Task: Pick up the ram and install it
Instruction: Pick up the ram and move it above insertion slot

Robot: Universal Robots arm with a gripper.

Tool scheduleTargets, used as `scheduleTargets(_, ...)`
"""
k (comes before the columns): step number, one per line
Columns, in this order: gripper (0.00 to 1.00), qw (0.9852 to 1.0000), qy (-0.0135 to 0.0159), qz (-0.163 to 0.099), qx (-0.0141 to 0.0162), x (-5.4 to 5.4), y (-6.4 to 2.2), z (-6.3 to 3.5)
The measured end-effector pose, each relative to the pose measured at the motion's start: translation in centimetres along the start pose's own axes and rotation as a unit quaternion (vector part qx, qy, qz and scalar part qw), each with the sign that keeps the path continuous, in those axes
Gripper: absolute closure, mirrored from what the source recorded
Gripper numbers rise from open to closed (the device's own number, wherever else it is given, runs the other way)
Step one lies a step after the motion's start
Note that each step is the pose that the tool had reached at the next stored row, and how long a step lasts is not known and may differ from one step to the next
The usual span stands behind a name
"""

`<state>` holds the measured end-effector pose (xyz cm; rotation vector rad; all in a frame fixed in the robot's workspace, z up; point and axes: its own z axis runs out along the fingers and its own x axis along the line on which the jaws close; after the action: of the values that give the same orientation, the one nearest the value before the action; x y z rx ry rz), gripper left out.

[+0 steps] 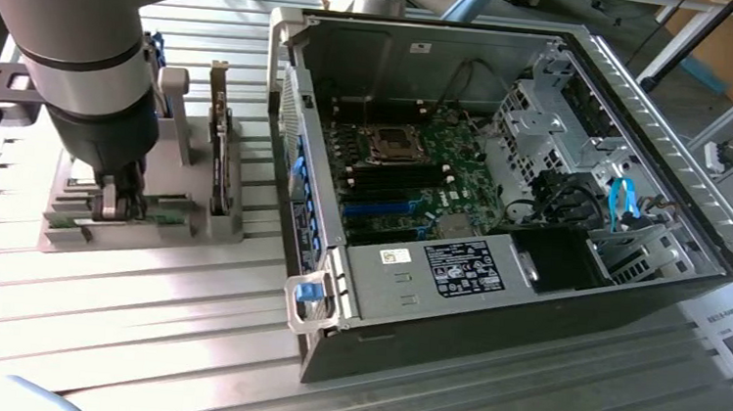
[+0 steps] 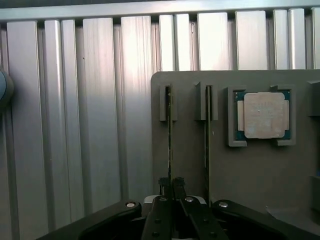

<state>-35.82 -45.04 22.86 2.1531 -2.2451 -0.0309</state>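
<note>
- gripper [image 2: 171, 184] is closest to the wrist camera, with its two black fingers [image 2: 164, 185] pushed in close on a thin edge.
- between the jaws is the middle of the ram [image 2: 170, 135], so the jaws are pinching the ram.
- the ram stands on its thin edge in a slot of the grey holder [image 2: 260, 175]. it runs straight out from the jaws to a small grey post at its far end.
- just beside the jaws, one slot over, another thin board [image 2: 206, 135] stands on its edge too. it is side by side with the ram and does not touch it.
- farther from the jaws, past that board, a square silver chip [image 2: 262, 115] lies flat in its own pocket of the holder.
- the holder rests on a silver table [image 1: 133, 334] made of long metal strips.
- in the exterior view the big grey robot arm [image 1: 77, 55] reaches straight down, with the gripper low at the holder.
- well away from the jaws, to the exterior view's right, an open computer case [image 1: 365, 58] lies on the table. its green main board [image 1: 457, 144] shows inside.
</note>
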Motion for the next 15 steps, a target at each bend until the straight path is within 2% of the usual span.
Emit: scheduleTargets(15, 0.88, 1.0, 0.0, 0.0, 0.0, 0.0, 0.09, -2.54)
